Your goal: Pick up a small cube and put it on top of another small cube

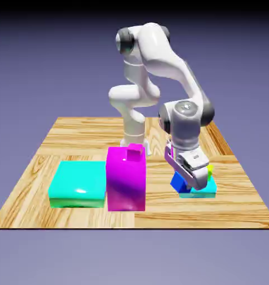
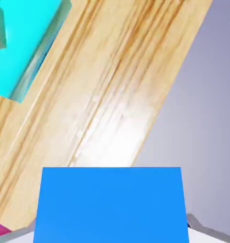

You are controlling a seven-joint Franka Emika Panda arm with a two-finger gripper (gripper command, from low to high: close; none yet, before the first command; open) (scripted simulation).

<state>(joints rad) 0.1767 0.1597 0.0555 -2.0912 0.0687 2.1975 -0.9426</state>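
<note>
No writing shows anywhere. The gripper (image 1: 187, 183) is squeezed shut on the small blue cube (image 2: 111, 204), holding it high in front of a flat teal block (image 1: 206, 190). The little pink cube (image 1: 135, 151) sits on top of the tall pink block (image 1: 125, 183). A wide teal slab (image 1: 78, 182) lies touching it on the wooden table (image 1: 75, 139).
</note>
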